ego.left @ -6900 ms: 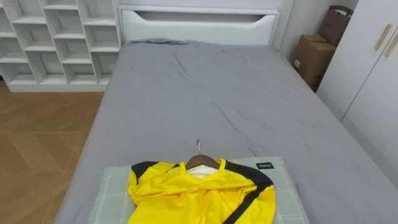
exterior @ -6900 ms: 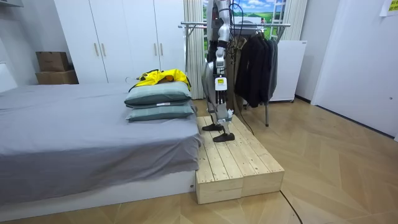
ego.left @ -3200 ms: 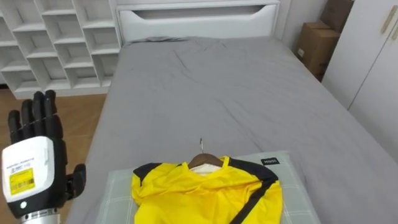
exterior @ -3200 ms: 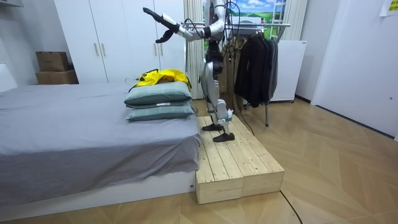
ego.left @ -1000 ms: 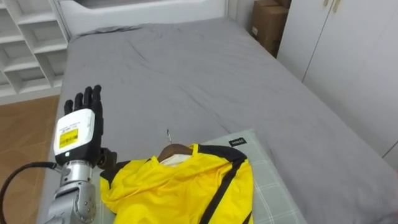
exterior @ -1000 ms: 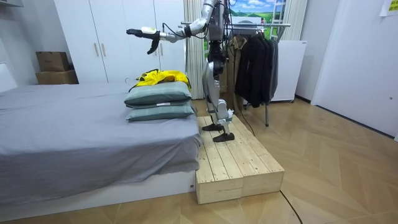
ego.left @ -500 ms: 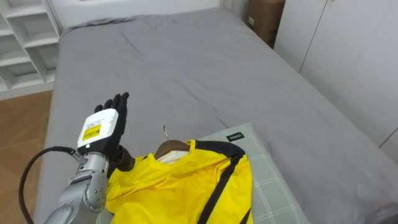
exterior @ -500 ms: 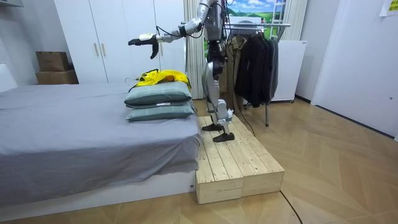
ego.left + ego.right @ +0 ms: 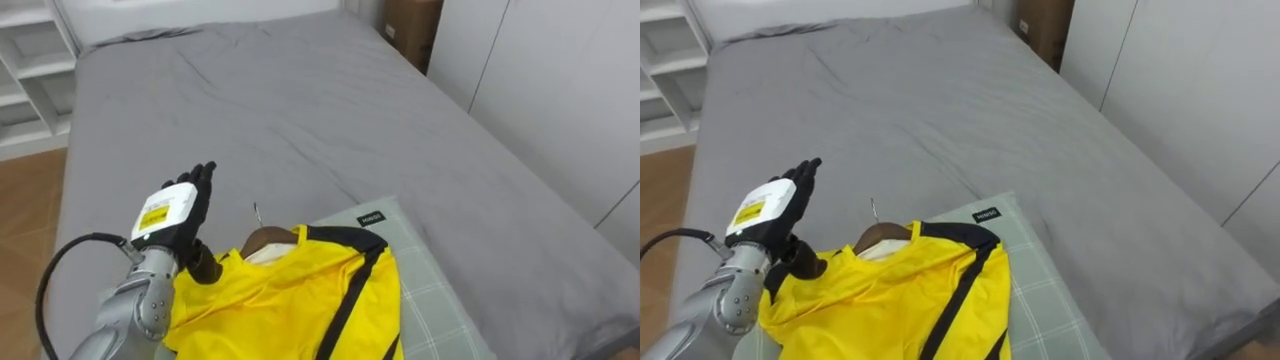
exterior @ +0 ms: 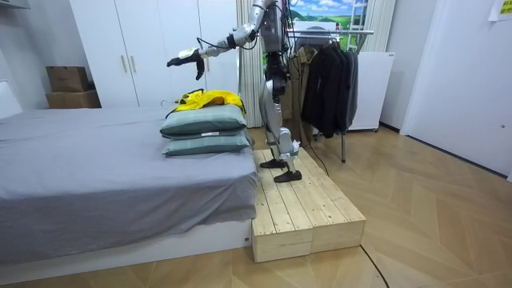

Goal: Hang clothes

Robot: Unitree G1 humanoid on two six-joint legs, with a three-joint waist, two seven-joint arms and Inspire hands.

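Left hand (image 9: 172, 215) hovers at the pillow's left edge, arm stretched forward, fingers straight and loose — gripping nothing. Grey bed (image 9: 300, 110); at its near end a green pillow (image 9: 430, 290) carries the yellow jacket (image 9: 290, 300) on a wooden hanger (image 9: 268, 238).

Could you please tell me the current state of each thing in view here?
Left hand: open, fingers straight, held above the jacket.
Yellow jacket: on its hanger, lying rumpled on the top pillow.
Wooden hanger: inside the jacket's collar, hook unheld.
Pillows: stacked two high.
Wardrobe doors: closed.
Dark clothes: hanging on the rack.
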